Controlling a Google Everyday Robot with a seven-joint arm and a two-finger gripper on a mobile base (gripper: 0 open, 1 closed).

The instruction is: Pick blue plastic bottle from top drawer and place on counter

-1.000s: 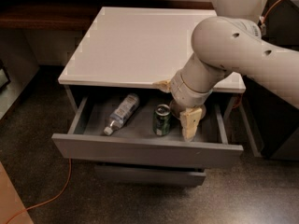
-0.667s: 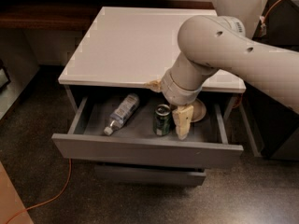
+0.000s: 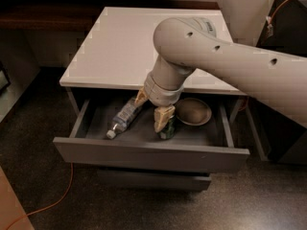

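Across the table (image 3: 120,47) the arm (image 3: 216,56) reaches into the open drawer (image 3: 148,152). Bowl (image 3: 193,111) at right; bottle (image 3: 122,119) on its side at left; can (image 3: 168,130) between. Hand (image 3: 151,108) hangs between bottle and can, fingers apart, empty. Risk: swinging left, the near finger may topple the can. Arm hides the can's top and the drawer's back.

The arm (image 3: 230,56) reaches from the right, its gripper (image 3: 152,108) pointing down at centre, fingers (image 3: 163,118) apart.
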